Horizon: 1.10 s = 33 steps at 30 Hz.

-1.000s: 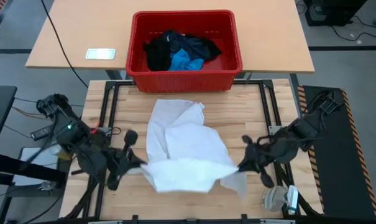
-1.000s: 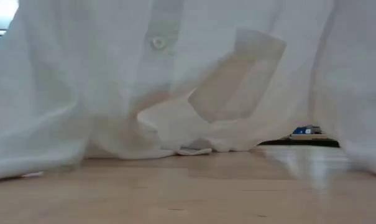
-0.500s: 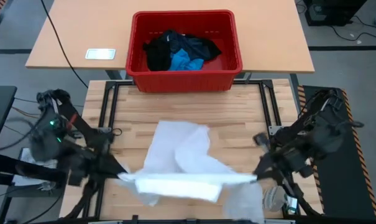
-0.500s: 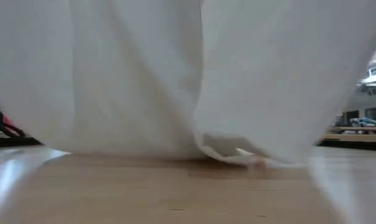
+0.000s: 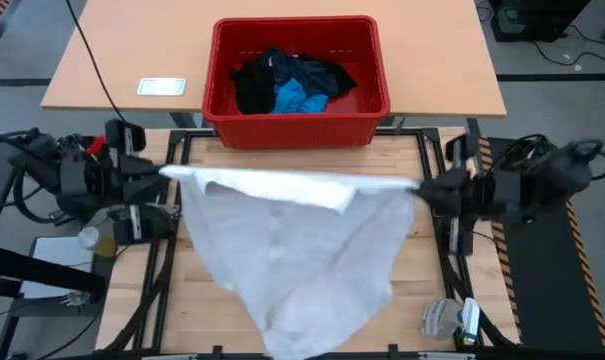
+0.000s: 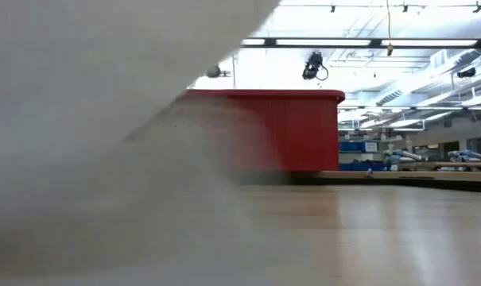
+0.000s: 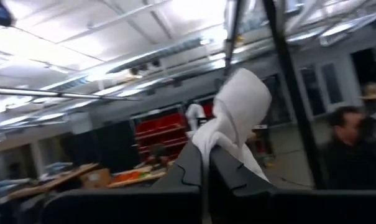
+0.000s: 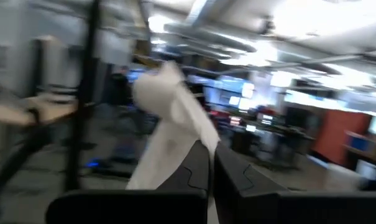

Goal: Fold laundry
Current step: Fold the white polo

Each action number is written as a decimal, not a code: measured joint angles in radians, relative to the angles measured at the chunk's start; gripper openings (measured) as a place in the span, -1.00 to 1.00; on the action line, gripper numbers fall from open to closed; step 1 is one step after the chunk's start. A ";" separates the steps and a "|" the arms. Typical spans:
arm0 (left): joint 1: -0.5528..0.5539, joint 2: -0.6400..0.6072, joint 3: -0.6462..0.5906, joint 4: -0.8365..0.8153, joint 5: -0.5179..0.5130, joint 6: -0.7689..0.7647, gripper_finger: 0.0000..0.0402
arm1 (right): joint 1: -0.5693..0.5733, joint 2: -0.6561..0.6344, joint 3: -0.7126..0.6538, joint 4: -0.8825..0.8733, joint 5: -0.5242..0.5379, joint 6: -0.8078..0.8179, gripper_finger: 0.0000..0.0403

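Note:
The white shirt [image 5: 292,250] is stretched out between my two grippers above the wooden table, its upper edge [image 5: 282,182] running left to right. The rest spreads below and narrows to a point at the near edge. In the low view it is a white blur [image 6: 89,119] on the left. My left gripper [image 5: 165,172] is shut on the shirt's left end and my right gripper [image 5: 420,188] on its right end. The black garments [image 5: 257,85] and the blue piece [image 5: 297,98] lie in the red crate [image 5: 220,90]. My left gripper [image 7: 206,152] pinches a bunched corner of the white shirt [image 7: 222,140] between its two shut fingers; a wad of cloth sticks out past the fingertips. It comes level from the table's left. The upper edge runs taut from it, and the shirt hangs below. My right gripper [image 8: 210,155] pinches a bunched corner of the shirt [image 8: 188,134] between its shut fingers, with a tuft of cloth standing out beyond them. It comes level from the table's right. The edge toward the other gripper is drawn taut.
The red crate [image 6: 280,131] stands at the far edge, half on the tan table [image 5: 432,60] behind. A white label [image 5: 162,87] lies on that table. A crumpled pale object [image 5: 447,320] sits at the near right corner. A person [image 7: 349,140] stands in the room beyond.
Both grippers have swung up and from the near edge toward the far edge, moving apart and tipping level. The shirt, already held up between them with its lower part on the table, has been lifted higher and spread out; its upper edge is drawn taut and the low view has cleared on the right.

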 joint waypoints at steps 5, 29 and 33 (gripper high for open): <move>0.045 0.007 0.094 0.036 -0.042 0.046 -0.98 | -0.010 -0.006 0.014 0.140 0.156 -0.127 -0.94; 0.343 0.119 0.314 -0.051 0.053 0.406 -0.98 | -0.404 0.131 0.020 0.566 0.205 -0.879 -0.95; 0.276 0.156 0.318 -0.133 0.154 0.215 -0.98 | -0.294 0.136 0.023 0.466 0.236 -0.754 -0.95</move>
